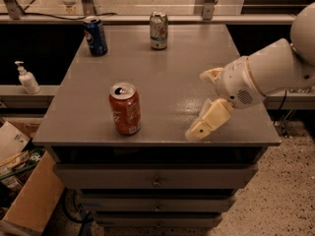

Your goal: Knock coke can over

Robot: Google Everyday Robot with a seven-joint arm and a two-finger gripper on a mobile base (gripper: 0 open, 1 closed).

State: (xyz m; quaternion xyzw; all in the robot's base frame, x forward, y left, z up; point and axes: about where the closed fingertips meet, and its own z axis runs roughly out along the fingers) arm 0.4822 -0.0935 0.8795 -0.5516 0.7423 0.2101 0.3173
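Note:
The coke can (125,108), red with white script and a silver top, stands upright near the front left of the grey cabinet top (177,68). My gripper (197,105) hangs over the front right part of the top, to the right of the can and well apart from it. Its two cream fingers are spread open with nothing between them. One fingertip (195,131) points down toward the front edge. The white arm (268,73) comes in from the right.
A blue can (95,35) stands at the back left of the top and a silver-and-green can (158,30) at the back middle. A soap dispenser (26,77) sits on a ledge at left. Cardboard boxes (27,195) lie on the floor at lower left. Drawers (156,180) are below the top.

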